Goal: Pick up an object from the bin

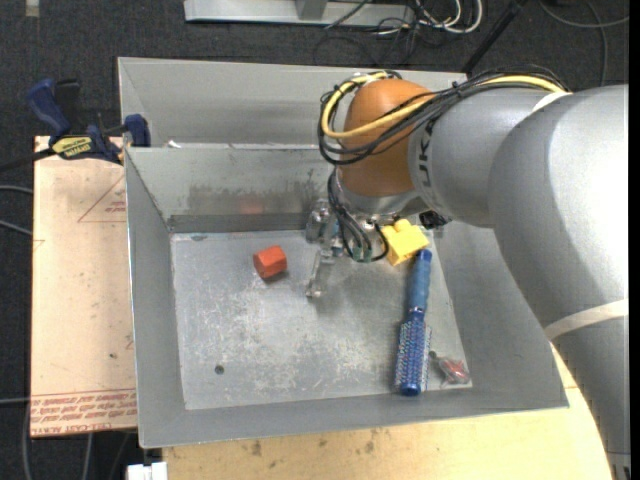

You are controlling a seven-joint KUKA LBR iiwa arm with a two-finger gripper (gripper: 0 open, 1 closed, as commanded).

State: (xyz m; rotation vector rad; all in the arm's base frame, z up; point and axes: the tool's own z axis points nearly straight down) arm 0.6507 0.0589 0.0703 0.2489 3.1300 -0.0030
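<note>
A small orange-red block [269, 263] is lying alone left of centre on the floor of the grey metal bin [150, 268]. Bare metal is showing all round it, so it is probably the easiest thing to take. Just to its right, and apart from it, the end effector [317, 286] is hanging low over bare floor. Whether it is standing wide or narrow cannot be told, and nothing is showing in its grip. Further right, a yellow plastic block [403, 240] is sitting tucked beneath the robot's wrist, just beside the handle end of a long blue bristled brush [414, 318] that is lying lengthwise near the right wall. A small reddish scrap [452, 370], too small to identify, is resting in the near right corner. The bin's floor is looking scuffed and flat, and its walls are sloping inward, probably keeping loose things down on the floor. Beyond the bin, cables [440, 8] are trailing across a dark floor.
</note>
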